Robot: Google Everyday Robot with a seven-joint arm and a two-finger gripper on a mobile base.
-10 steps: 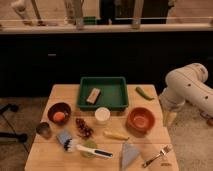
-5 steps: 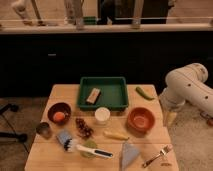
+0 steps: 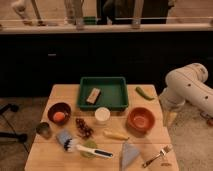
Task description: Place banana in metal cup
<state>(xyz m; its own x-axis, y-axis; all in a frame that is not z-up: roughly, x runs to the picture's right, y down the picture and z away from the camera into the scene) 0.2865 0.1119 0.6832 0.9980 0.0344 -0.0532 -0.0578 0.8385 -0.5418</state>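
The banana (image 3: 116,135), small and pale yellow, lies on the wooden table (image 3: 150,140) in front of the white cup (image 3: 102,115). The metal cup (image 3: 44,130), squat and dull grey, stands near the table's left edge, below the dark red bowl (image 3: 59,113). My white arm (image 3: 187,87) reaches in from the right. Its gripper (image 3: 168,119) hangs down beside the table's right edge, next to the orange bowl (image 3: 141,119), far from both banana and cup. It is open and holds nothing.
A green tray (image 3: 114,92) with a brown block (image 3: 93,95) sits at the back. A green pod (image 3: 144,93) lies right of it. A dark cluster (image 3: 84,127), a white-handled brush (image 3: 92,150), a grey-blue cloth (image 3: 130,154) and a fork (image 3: 156,156) occupy the front.
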